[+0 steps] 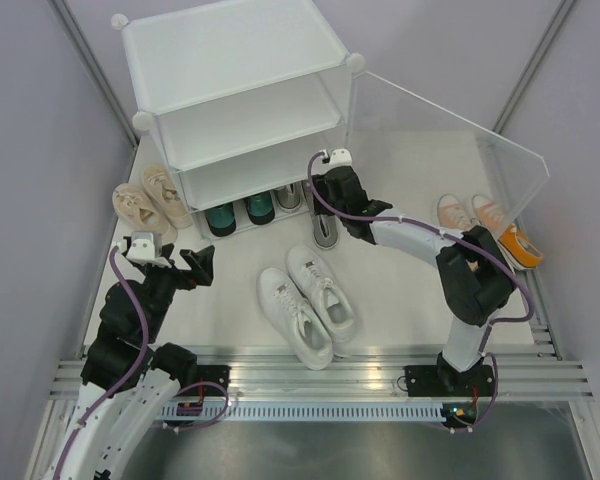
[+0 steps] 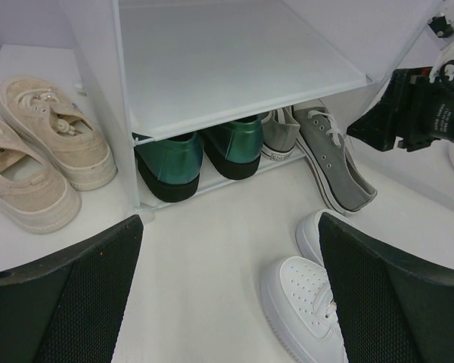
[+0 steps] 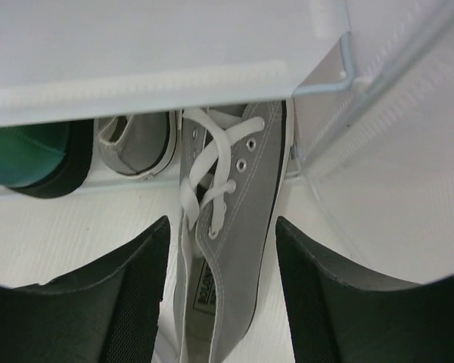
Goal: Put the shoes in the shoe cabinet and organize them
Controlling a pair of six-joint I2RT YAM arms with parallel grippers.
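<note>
Far left, a beige pair [image 1: 145,200] waits on the table [image 1: 400,300] just outside the shoe cabinet [image 1: 230,60]. Near them the left gripper [image 2: 231,218] hovers with its jaws as wide as they go, holding nothing. In the cabinet's lowest tier we see the dark green pair [image 2: 204,151] parked side by side, then one grey shoe [image 3: 136,140] fully in. Its mate, the second grey shoe [image 3: 242,174], has only its toe under the shelf. The heel half juts out onto the table at a slant. The right gripper [image 3: 218,227] is above that heel half with jaws partly spread, not yet around it. A gap shows on the laced side, so we judge the shoe is not pinched. The white pair [image 1: 310,303] lies in front on the table. Beyond the clear door [image 1: 450,140], swung open, sits the orange pair [image 1: 490,225]. We expect this canvas sneaker to be light, with a soft upper that caves under pressure and a firmer rubber sole. The safest hold looks to be across the sole walls at mid-length or at the heel collar. The loose white laces should be kept clear, since they could snag on the shelf edge.
</note>
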